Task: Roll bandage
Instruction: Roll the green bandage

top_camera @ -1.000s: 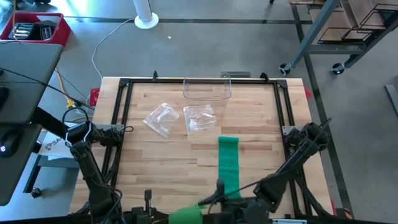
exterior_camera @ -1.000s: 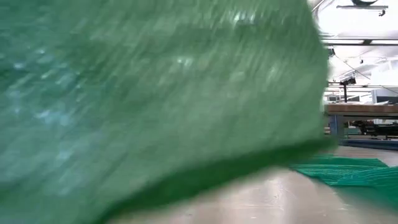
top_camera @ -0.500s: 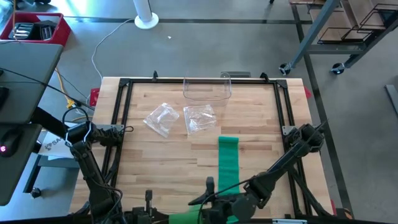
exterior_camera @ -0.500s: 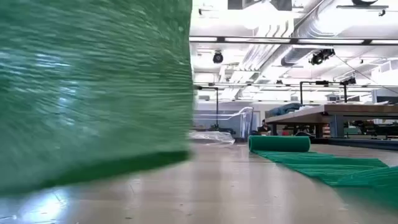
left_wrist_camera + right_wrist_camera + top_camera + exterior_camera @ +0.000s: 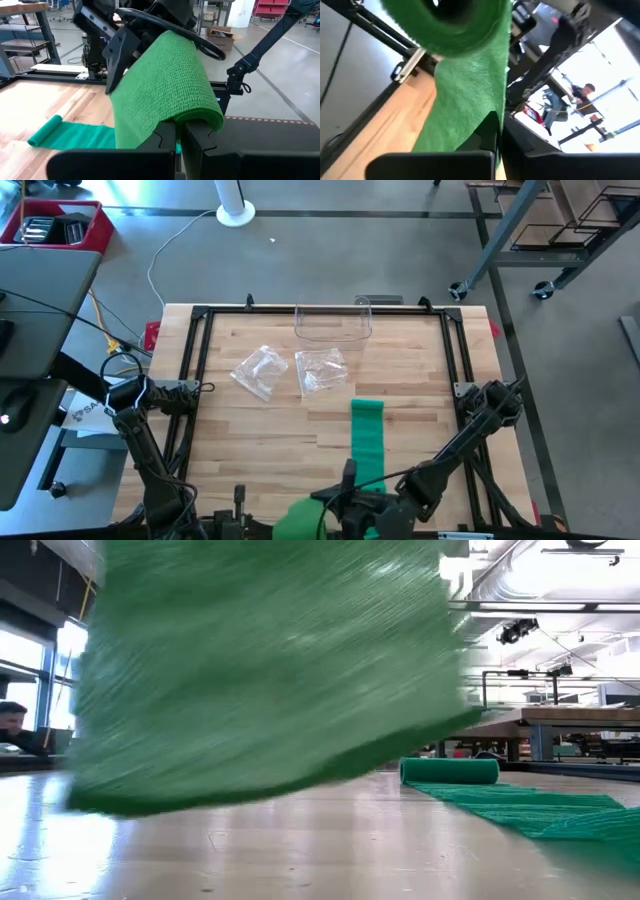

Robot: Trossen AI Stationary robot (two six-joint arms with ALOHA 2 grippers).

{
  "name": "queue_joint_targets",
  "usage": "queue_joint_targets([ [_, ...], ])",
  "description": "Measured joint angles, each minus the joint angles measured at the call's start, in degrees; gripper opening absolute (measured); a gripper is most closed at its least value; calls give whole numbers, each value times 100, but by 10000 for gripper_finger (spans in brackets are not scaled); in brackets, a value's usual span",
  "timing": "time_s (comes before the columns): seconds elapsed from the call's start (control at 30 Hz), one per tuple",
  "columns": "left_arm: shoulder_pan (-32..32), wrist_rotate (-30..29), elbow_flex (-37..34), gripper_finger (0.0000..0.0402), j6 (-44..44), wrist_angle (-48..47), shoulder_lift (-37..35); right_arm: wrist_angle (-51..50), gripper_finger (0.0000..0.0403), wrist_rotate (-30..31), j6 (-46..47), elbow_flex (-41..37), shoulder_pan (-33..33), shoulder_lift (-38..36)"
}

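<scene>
**Two grips now pinch the green bandage**

One long wooden counter [image 5: 260,430] carries a separate teal bandage [image 5: 368,442], whose unrolled strip runs from a small rolled end [image 5: 449,771] near the middle to the near edge; the lighter green one is held above in a loose coil. The right gripper [image 5: 496,131], wide a second ago, has clamped its jaws onto the hanging strip just below the coil. The left gripper [image 5: 179,131] stays clenched on the coil's fabric. With both ends pinched, winding can likely go on.
</scene>
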Motion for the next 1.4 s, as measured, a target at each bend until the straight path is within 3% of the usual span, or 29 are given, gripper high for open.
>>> queue_joint_targets([
  [0.1,-30,-10,0,1,-8,0,1,-227,3,-76,266,0,38,0],
  [0.23,-88,-83,0,1,-10,-28,2,-16,1,39,-76,0,170,0],
  [0.5,-18,143,0,1,-94,-42,2,1501,1,108,-2545,0,247,0],
  [0.67,4,234,0,1,-110,-48,2,1919,0,244,-3135,2,172,0],
  [1.0,-24,238,0,1,-54,-55,2,423,0,406,-1511,2,-29,7],
  [1.2,-88,167,0,1,-53,-55,4,-424,0,-264,-184,2,-177,7],
  [1.4,-133,-13,0,1,-49,-46,5,-530,0,-486,168,2,-227,4],
])
